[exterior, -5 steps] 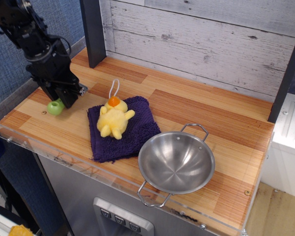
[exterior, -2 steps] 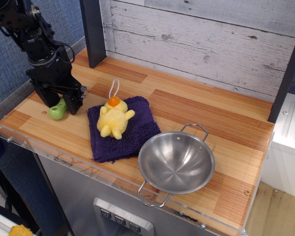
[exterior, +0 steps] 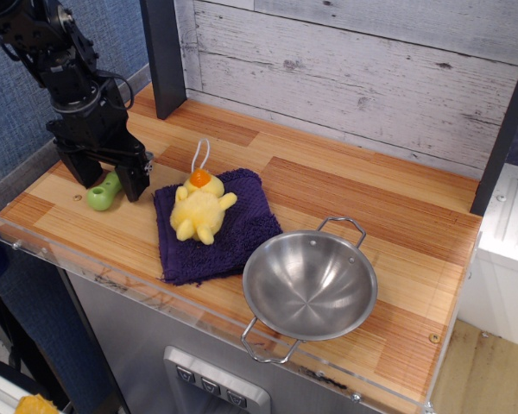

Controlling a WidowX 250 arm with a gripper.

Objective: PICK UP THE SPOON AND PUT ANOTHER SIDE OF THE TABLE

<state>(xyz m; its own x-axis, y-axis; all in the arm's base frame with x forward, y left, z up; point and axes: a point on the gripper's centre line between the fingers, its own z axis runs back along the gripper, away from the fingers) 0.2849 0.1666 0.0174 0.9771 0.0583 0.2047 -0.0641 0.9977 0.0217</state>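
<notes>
The spoon (exterior: 103, 193) lies on the wooden table (exterior: 354, 203) near its left end. Only its light-green handle shows; its head is hidden behind the gripper. My black gripper (exterior: 110, 183) stands over it, open, with one finger on each side of the handle. The fingertips are down near the table surface. I cannot tell whether they touch the spoon.
A purple towel (exterior: 214, 226) with a yellow plush duck (exterior: 199, 208) on it lies just right of the gripper. A steel two-handled bowl (exterior: 309, 285) sits at the front right. A dark post (exterior: 161, 52) stands at the back left. A plank wall runs behind.
The gripper has opened and now straddles the spoon's handle. The green handle has turned and lies flatter, more of it showing between the fingers.
</notes>
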